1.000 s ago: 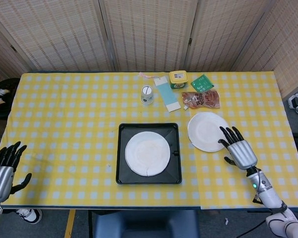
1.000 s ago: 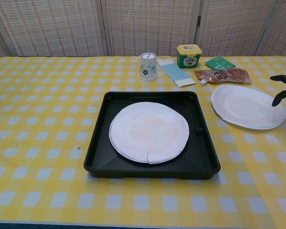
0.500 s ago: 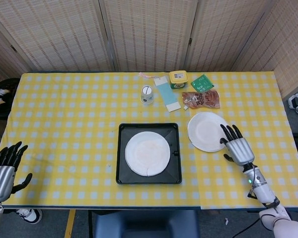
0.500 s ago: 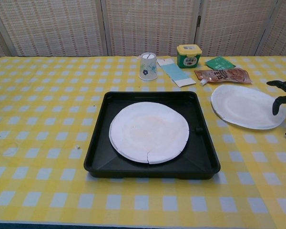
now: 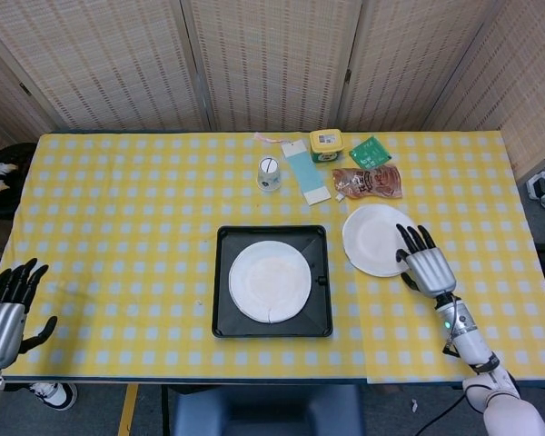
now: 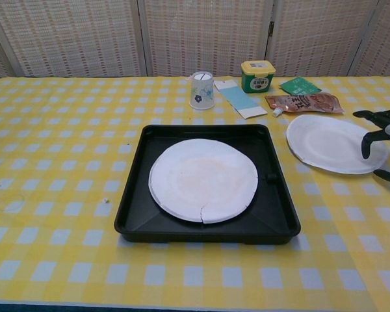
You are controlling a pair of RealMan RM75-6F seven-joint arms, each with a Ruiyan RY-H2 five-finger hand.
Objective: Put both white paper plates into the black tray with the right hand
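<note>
One white paper plate (image 5: 271, 281) (image 6: 203, 179) lies flat inside the black tray (image 5: 222, 309) (image 6: 133, 221) at the table's middle. A second white paper plate (image 5: 372, 238) (image 6: 326, 143) lies on the yellow checked cloth just right of the tray. My right hand (image 5: 423, 263) (image 6: 385, 140) is open, fingers spread, over that plate's right edge; whether it touches cannot be told. My left hand (image 5: 4, 304) is open at the table's front left corner, far from both plates, and does not show in the chest view.
Behind the plates stand a small paper cup (image 5: 269, 173) (image 6: 202, 90), a blue-and-white card (image 5: 306, 173) (image 6: 241, 101), a yellow-lidded green tub (image 5: 326, 143) (image 6: 258, 75), a green packet (image 5: 370, 151) (image 6: 299, 85) and a brown sauce pouch (image 5: 368, 182) (image 6: 304, 103).
My right hand has moved left and slightly away from me, reaching the loose plate's right edge. That plate has shifted slightly left and away from me; the other plate, tray and left hand stay put.
</note>
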